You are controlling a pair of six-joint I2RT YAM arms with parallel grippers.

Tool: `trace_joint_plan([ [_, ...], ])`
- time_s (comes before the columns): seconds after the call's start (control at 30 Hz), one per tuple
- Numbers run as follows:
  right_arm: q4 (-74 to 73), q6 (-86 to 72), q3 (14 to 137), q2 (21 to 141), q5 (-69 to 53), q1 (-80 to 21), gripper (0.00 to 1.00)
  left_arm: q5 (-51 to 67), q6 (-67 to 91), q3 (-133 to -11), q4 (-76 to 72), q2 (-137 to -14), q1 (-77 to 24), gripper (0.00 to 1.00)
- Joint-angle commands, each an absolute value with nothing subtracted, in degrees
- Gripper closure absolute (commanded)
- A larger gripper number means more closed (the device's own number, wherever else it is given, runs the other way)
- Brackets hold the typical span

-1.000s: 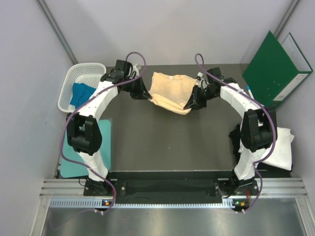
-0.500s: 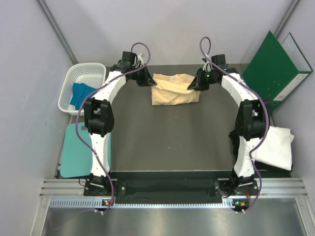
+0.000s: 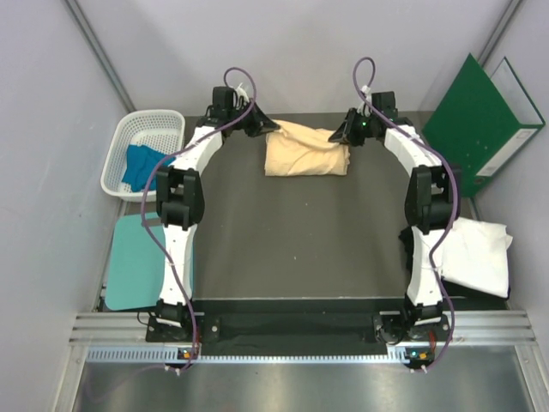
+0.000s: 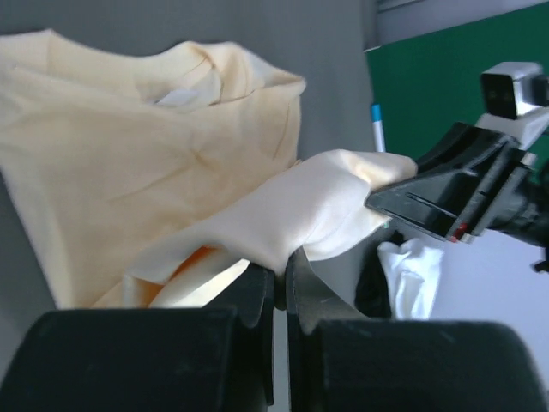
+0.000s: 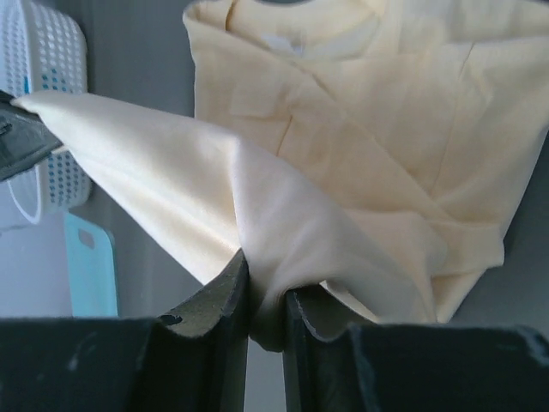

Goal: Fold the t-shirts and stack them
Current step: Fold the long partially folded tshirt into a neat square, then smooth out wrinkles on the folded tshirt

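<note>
Dark table (image 3: 292, 249), near to far: white t-shirt (image 3: 480, 257) lies folded on a black one at right edge; blue t-shirt (image 3: 140, 165) heaped in basket (image 3: 159, 116), upper left. Top centre, peach t-shirt (image 3: 304, 156) half-folded; I see left gripper (image 4: 276, 271) and right gripper (image 5: 264, 283) each clamped on a far corner. Stack already started, I judge.

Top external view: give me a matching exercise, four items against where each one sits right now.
Items:
1. peach-yellow t-shirt
2. blue t-shirt
3. white t-shirt
4. green folder

Places:
A. inside the white basket
B. propped up at the far right
C. lying at the right edge of the table
D. far middle of the table

Pairs: 1-D, 2-A, 3-C, 4-B
</note>
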State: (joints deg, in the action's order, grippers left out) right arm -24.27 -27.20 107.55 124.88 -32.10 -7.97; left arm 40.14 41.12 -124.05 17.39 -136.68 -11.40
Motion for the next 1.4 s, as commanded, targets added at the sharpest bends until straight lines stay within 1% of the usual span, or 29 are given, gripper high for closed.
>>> trace_joint_plan([
  [0.0,-13.7,-31.8,111.5,129.9,-32.0,-5.7,0.82,45.5,56.7,-126.8,-4.0,-143.5,-9.2,1.00],
  [0.07,-12.0,-33.9,113.9,132.2,-31.5,-5.3,0.79,47.0,63.6,-128.0,-9.6,-146.6,-8.7,1.00],
  [0.1,-11.5,-34.4,115.4,134.8,-30.1,-5.2,0.75,47.1,65.0,-130.2,-11.2,-149.6,-8.2,1.00],
  [0.13,-11.3,-34.8,117.1,136.2,-29.4,-5.2,0.72,47.3,66.3,-130.9,-12.7,-150.9,-7.9,0.89],
  [0.17,-11.2,-35.6,119.9,137.4,-28.5,-5.2,0.67,47.9,69.2,-131.0,-14.6,-151.9,-7.7,0.62],
  [0.2,-10.9,-35.9,121.0,139.1,-26.6,-5.2,0.53,48.2,70.2,-131.0,-18.0,-152.9,-7.3,0.23],
  [0.23,-10.4,-36.3,121.7,139.6,-25.5,-5.1,0.48,48.4,70.7,-131.0,-18.6,-153.0,-7.1,0.02],
  [0.27,-9.4,-36.6,121.4,139.4,-24.8,-5.0,0.37,48.7,70.5,-130.7,-18.9,-152.8,-7.0,0.02],
  [0.3,-8.5,-36.8,120.5,138.1,-23.8,-5.0,0.13,49.0,70.2,-128.4,-19.2,-150.8,-6.9,0.02],
  [0.33,-8.1,-36.9,119.5,136.9,-23.4,-4.9,0.01,49.0,69.6,-126.6,-20.1,-149.3,-6.9,0.02],
  [0.4,-6.3,-36.9,114.4,132.2,-21.9,-4.8,0.00,48.3,65.9,-121.1,-18.9,-143.9,-6.9,0.02],
  [0.5,-7.9,-35.7,107.8,125.8,-20.7,-4.7,0.00,47.6,59.1,-115.3,-12.4,-137.3,-6.7,0.02],
  [0.6,-11.1,-33.3,101.5,119.7,-18.6,-4.7,0.00,46.3,51.0,-111.5,-4.1,-132.6,-6.8,0.02],
  [0.7,-13.4,-32.1,96.1,115.9,-17.6,-4.6,0.00,45.2,45.1,-109.9,4.3,-131.7,-6.8,0.02],
  [0.87,-12.8,-34.2,88.8,115.9,-19.4,-4.7,0.00,43.6,45.0,-104.2,4.7,-132.0,-6.9,0.02],
  [1.03,-11.1,-35.1,88.5,120.0,-20.7,-6.1,0.00,43.4,45.4,-102.9,3.3,-133.6,-6.9,0.03],
  [1.17,-9.7,-36.8,91.0,122.5,-21.6,-6.8,0.01,43.2,45.8,-104.2,3.1,-135.1,-6.9,0.11],
  [1.23,-9.5,-37.4,91.9,123.4,-22.1,-7.0,0.02,43.2,46.1,-105.6,3.1,-136.2,-6.9,0.15],
  [1.27,-9.2,-38.0,92.8,123.7,-22.2,-7.2,0.04,43.4,46.8,-106.1,2.8,-136.8,-6.9,0.19],
  [1.3,-9.1,-38.2,93.3,124.4,-22.7,-7.2,0.07,43.6,47.2,-107.1,2.5,-137.8,-6.9,0.28],
  [1.33,-9.0,-38.7,93.7,124.5,-23.0,-7.2,0.09,43.9,47.5,-107.7,2.4,-138.3,-6.9,0.34],
  [1.37,-9.1,-39.1,94.6,124.9,-23.5,-7.3,0.11,44.1,48.2,-108.3,2.4,-138.9,-6.9,0.38],
])
